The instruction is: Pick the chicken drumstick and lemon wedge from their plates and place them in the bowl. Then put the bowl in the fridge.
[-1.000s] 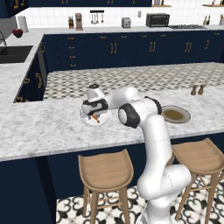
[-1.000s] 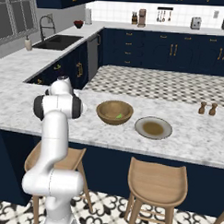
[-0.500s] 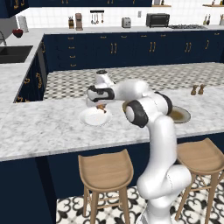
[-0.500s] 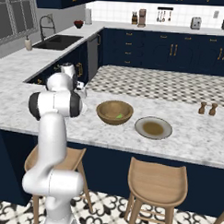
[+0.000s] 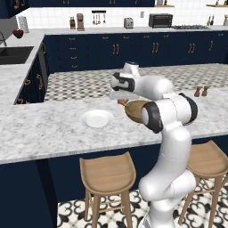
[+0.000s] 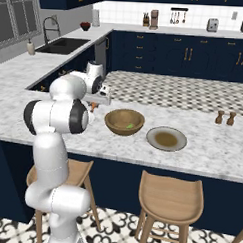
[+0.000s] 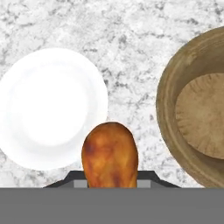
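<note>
Two-finger gripper (image 7: 110,180) clenched on the small orange-brown chicken drumstick (image 7: 110,154), held in the air above the grey-veined marble counter (image 7: 131,39), between the plain white round plate (image 7: 46,107) and the deep brown wooden bowl (image 7: 197,109). The lift keeps the drumstick clear of the bowl's rim. A small yellow-green lemon wedge (image 6: 129,126) already lies in the bowl. The grey-rimmed plate (image 6: 166,138) stands just beyond.

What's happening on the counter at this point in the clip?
The robot's hand is shut on the chicken drumstick and holds it above the marble, between the bare white plate and the wooden bowl. A bit of green, apparently the lemon wedge, already lies in the bowl. The grey-rimmed plate sits beside it.
</note>
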